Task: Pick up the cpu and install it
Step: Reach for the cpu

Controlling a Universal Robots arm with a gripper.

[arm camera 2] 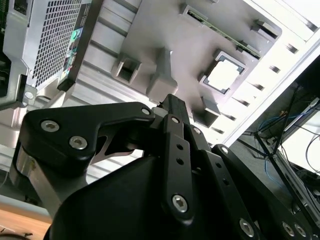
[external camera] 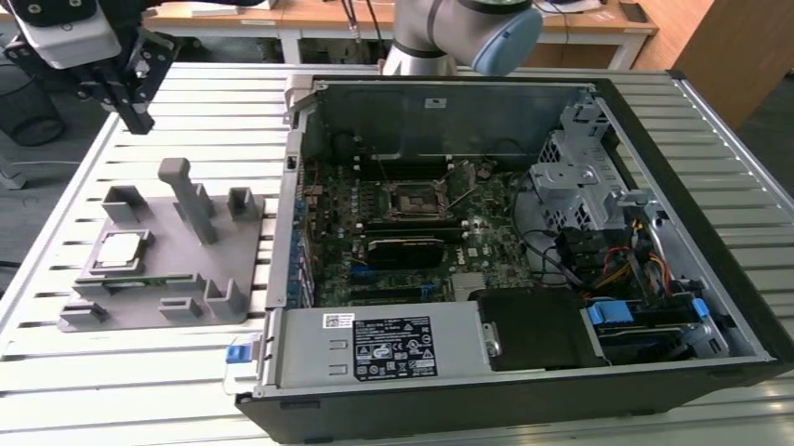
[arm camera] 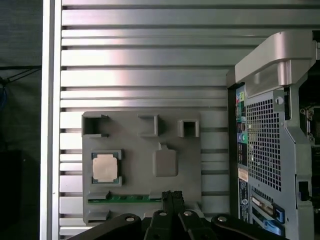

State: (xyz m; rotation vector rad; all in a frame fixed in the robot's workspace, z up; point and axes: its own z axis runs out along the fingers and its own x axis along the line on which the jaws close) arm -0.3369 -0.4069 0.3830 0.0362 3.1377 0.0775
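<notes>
In the exterior view, a grey holder (external camera: 230,279) sits on the slatted metal table (external camera: 186,372), on the exterior view's left of an open computer case (external camera: 694,186). The cpu (external camera: 121,249) lies flat in a square pocket of the holder, on the side of the holder away from the case. A tall post (external camera: 186,195) stands near the middle of the holder. The gripper (external camera: 137,123) hangs high above the holder, well apart from it. Its two black fingers are pressed together with nothing between them. The black square socket (external camera: 416,198) on the board inside the case is well apart from the holder.

In the second wrist view, the gripper (arm camera 2: 172,100) has its fingers together and empty, seen against the holder (arm camera 2: 175,35). The cpu (arm camera 2: 222,75) lies in its pocket, its pale top bright, near the post (arm camera 2: 162,75).

In the first wrist view, the holder (arm camera: 135,145) is seen from above, beside the case (arm camera: 270,150). The cpu (arm camera: 105,167) rests in its pocket on the side of the holder away from the case. A green strip (arm camera: 125,198) lies along one edge of the holder. The gripper (arm camera: 171,194) shows over that edge, clenched and carrying nothing, apart from the cpu.
</notes>
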